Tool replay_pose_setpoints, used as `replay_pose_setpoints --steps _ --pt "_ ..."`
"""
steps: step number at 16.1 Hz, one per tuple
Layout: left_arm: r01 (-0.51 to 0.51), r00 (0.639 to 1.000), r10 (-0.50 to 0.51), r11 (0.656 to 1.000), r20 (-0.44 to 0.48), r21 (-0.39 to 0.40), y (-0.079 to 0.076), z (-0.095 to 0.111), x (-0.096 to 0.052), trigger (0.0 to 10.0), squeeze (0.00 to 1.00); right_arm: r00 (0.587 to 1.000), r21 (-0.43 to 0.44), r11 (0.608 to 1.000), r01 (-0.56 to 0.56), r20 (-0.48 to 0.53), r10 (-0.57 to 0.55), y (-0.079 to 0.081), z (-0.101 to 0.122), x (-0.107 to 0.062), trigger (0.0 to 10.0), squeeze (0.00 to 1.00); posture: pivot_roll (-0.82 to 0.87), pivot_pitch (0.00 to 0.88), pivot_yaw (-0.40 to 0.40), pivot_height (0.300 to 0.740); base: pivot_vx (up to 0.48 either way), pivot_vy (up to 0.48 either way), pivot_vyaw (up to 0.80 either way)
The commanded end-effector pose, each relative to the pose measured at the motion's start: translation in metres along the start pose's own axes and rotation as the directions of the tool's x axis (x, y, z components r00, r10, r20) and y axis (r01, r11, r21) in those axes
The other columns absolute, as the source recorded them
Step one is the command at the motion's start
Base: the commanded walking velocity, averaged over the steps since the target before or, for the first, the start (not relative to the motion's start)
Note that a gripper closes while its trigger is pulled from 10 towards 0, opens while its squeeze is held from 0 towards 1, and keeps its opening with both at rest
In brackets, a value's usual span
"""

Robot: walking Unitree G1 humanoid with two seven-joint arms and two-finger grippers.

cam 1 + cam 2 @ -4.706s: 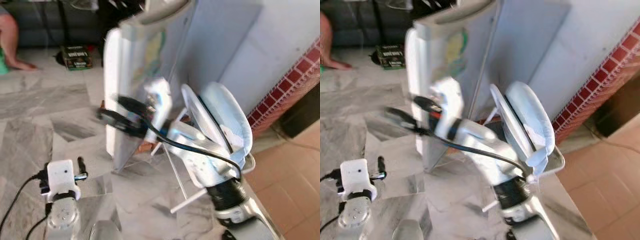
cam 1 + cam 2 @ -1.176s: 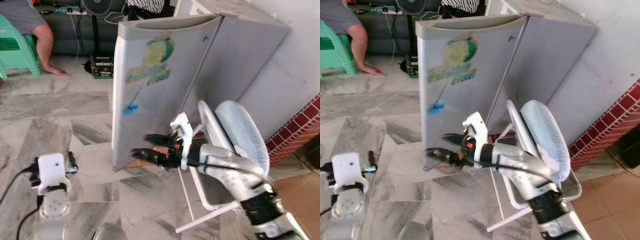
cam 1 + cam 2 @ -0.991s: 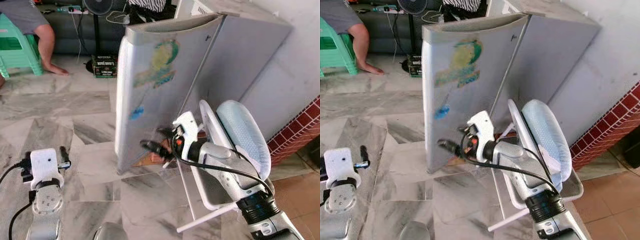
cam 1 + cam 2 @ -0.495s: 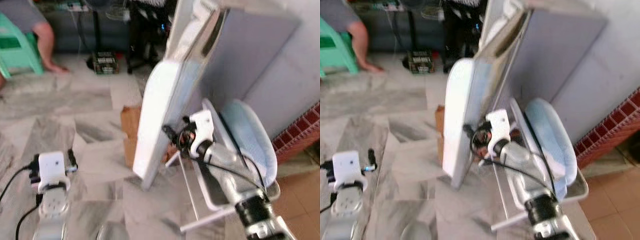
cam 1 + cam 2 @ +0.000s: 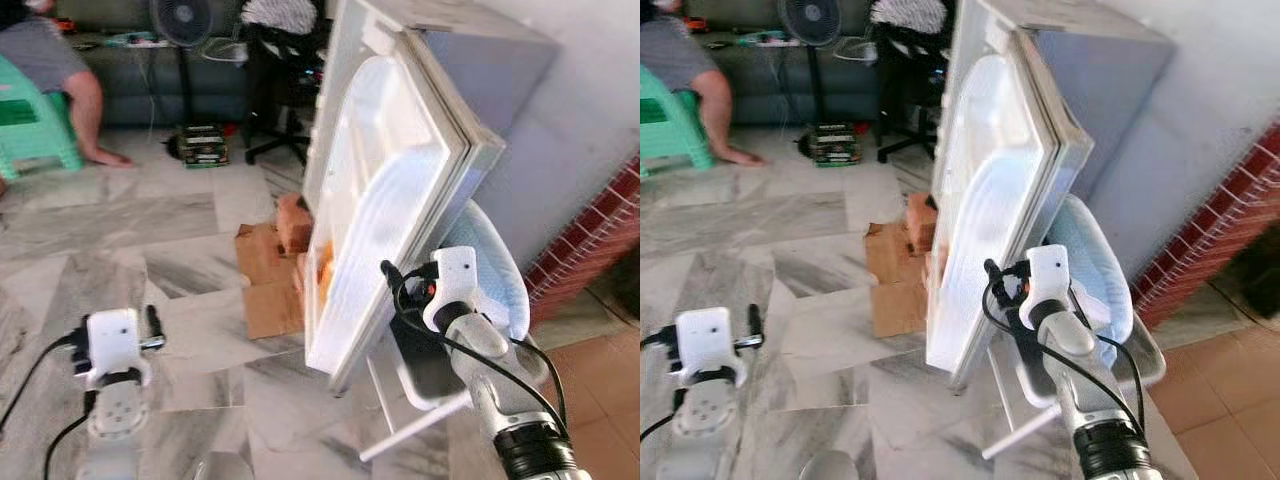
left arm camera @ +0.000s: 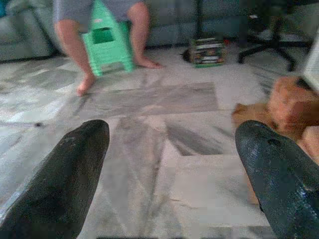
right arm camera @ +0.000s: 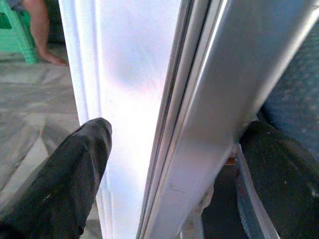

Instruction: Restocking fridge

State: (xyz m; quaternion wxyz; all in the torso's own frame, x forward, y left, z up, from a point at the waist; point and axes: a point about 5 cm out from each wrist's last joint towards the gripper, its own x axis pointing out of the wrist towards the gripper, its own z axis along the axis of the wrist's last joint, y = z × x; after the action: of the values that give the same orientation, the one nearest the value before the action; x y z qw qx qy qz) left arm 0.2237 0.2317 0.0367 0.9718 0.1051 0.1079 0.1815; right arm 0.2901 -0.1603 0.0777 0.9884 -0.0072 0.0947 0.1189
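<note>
Right gripper (image 7: 169, 164) straddles the free edge of the fridge door (image 5: 385, 200), its fingers spread wide, one on the white inner liner, one on the grey outer face, neither clamping. To swing well, it should push steadily along the door's arc. A second ago the door showed its stickered front; now it stands open. Left gripper (image 6: 172, 164) hangs idle, wide apart, over the marble floor (image 5: 150, 220).

Left tool (image 6: 172, 174) spread wide above marble floor (image 6: 149, 99).
</note>
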Motion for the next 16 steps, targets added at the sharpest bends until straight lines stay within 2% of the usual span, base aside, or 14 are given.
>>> replay_pose_setpoints --steps 1,2,3,4,7,11,14,16 --pt "0.022 1.0 -0.022 1.0 0.021 0.006 -0.006 0.006 0.002 10.0 0.0 1.0 -0.018 1.0 -0.005 0.024 0.006 0.0 0.004 -0.001 10.0 0.0 0.17 0.0 -0.11 0.74 0.0 0.0 0.0" --pt "0.102 0.994 -0.102 0.995 0.044 0.022 -0.021 0.013 0.006 10.0 0.0 0.997 -0.003 1.0 0.021 0.067 -0.021 -0.003 0.011 -0.004 10.0 0.0 0.12 0.0 -0.073 0.74 0.0 0.0 0.0" --pt "0.125 0.991 -0.126 0.992 0.053 0.031 -0.026 0.015 0.008 10.0 0.0 0.997 -0.001 0.999 0.036 0.075 -0.036 -0.004 0.012 -0.005 10.0 0.0 0.11 0.0 -0.057 0.74 0.0 0.0 0.0" --pt "0.181 0.981 -0.183 0.983 0.06 0.042 -0.037 0.018 0.012 10.0 0.0 0.993 0.014 0.997 0.076 0.094 -0.077 -0.009 0.013 -0.011 10.0 0.0 0.07 0.0 -0.02 0.74 0.0 0.0 0.0" --pt "0.255 0.964 -0.258 0.965 0.065 0.055 -0.052 0.026 0.021 10.0 0.0 0.981 0.018 0.987 0.157 0.117 -0.158 -0.018 0.014 -0.022 10.0 0.0 0.02 0.0 0.038 0.74 0.0 0.0 0.0" --pt "0.284 0.955 -0.287 0.957 0.077 0.053 -0.058 0.029 0.023 10.0 0.0 0.976 0.018 0.984 0.179 0.124 -0.179 -0.021 0.015 -0.028 10.0 0.0 0.01 0.0 0.032 0.74 0.0 0.0 0.0" --pt "0.286 0.953 -0.287 0.958 0.093 0.027 -0.055 0.027 0.02 10.0 0.0 0.976 0.015 0.987 0.16 0.15 -0.16 -0.016 0.022 -0.02 10.0 0.0 0.03 0.0 0.003 0.74 0.0 0.0 0.0" --pt "0.266 0.961 -0.265 0.964 0.074 -0.002 -0.051 0.023 0.018 10.0 0.0 0.972 0.015 0.988 0.152 0.177 -0.152 -0.012 0.03 -0.013 10.0 0.0 0.05 0.0 -0.014 0.74 0.469 0.0 0.0"
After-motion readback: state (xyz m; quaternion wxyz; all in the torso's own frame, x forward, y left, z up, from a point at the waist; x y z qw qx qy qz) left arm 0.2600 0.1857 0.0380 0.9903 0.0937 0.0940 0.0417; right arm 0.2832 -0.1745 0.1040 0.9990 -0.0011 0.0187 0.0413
